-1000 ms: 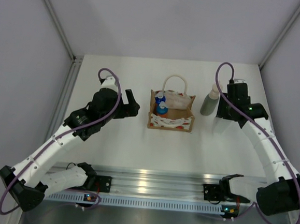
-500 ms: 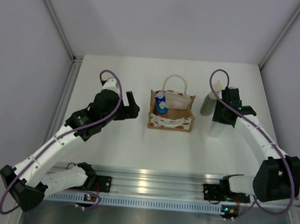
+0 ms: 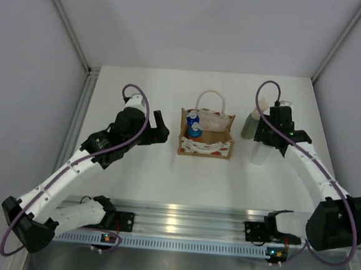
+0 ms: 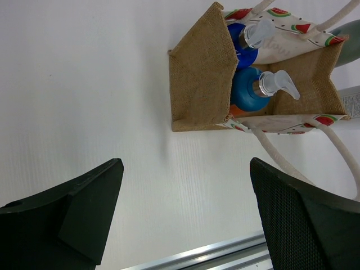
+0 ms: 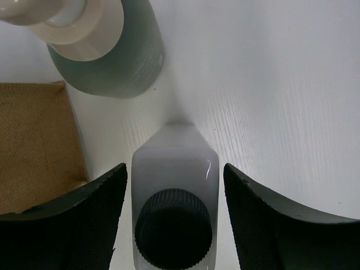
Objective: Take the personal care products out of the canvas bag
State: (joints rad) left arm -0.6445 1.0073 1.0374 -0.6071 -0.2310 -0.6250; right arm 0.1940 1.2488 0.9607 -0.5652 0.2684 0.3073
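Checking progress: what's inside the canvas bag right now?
Two blue-topped pump bottles stand at one end of the canvas bag; its walls hide their lower bodies.

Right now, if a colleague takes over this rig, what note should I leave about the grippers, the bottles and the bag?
Grippers: the left gripper is open and empty, to the left of the canvas bag. The right gripper is open, with one finger on each side of the translucent bottle and a narrow gap showing at each side.
Done: the translucent bottle and the grey-green bottle stand on the table, close together, to the right of the bag.
Left: the two blue-topped pump bottles are inside the bag, at its left end. Both have to come out.
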